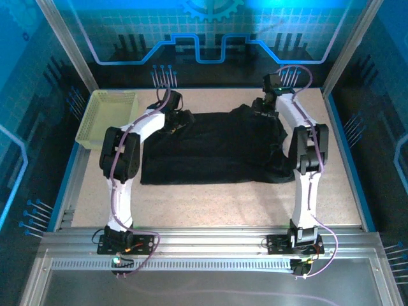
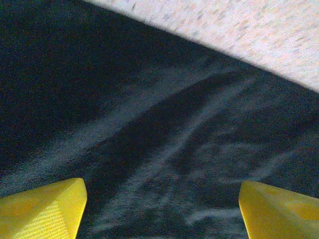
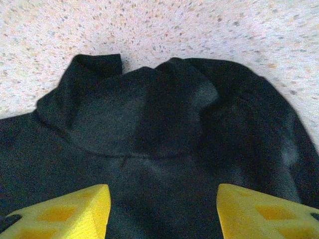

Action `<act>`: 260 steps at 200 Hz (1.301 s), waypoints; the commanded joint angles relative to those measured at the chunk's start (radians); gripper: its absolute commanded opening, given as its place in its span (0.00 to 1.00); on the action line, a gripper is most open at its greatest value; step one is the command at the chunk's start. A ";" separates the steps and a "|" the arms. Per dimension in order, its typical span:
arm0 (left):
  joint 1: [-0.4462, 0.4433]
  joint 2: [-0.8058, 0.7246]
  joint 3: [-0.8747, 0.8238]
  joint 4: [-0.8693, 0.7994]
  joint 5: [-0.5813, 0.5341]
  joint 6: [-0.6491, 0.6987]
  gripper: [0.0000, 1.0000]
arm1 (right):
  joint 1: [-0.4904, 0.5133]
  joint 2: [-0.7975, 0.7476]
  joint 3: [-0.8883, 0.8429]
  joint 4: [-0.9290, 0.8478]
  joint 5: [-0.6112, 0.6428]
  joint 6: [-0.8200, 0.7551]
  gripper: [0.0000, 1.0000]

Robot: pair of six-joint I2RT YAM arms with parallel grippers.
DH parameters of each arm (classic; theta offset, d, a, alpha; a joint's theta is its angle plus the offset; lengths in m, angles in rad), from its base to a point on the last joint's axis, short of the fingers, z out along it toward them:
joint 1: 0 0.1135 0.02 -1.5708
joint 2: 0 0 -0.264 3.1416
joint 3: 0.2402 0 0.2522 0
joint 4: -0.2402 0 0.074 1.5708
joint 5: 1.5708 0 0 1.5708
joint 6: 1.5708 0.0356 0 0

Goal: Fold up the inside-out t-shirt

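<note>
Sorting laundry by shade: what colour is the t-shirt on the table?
The t-shirt is plain black; top external view shows it best.

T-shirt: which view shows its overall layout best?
Top external: nearly the whole t-shirt lies spread on the table, outline visible. Left wrist gives a close patch of wrinkled fabric; right wrist, a bunched, folded-over edge.

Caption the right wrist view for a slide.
Right gripper, jaws open, over a rumpled fold of the black t-shirt lying on the speckled table.
</note>
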 commanded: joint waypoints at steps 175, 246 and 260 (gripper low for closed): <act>-0.032 -0.170 -0.139 -0.032 0.020 0.032 0.83 | -0.087 -0.344 -0.446 0.076 0.033 0.132 0.57; -0.147 0.105 0.286 -0.105 0.084 0.052 0.82 | -0.090 0.050 0.050 -0.045 -0.064 -0.034 0.55; -0.150 0.143 0.320 -0.096 0.106 0.051 0.82 | -0.086 0.109 0.085 -0.056 -0.062 -0.044 0.55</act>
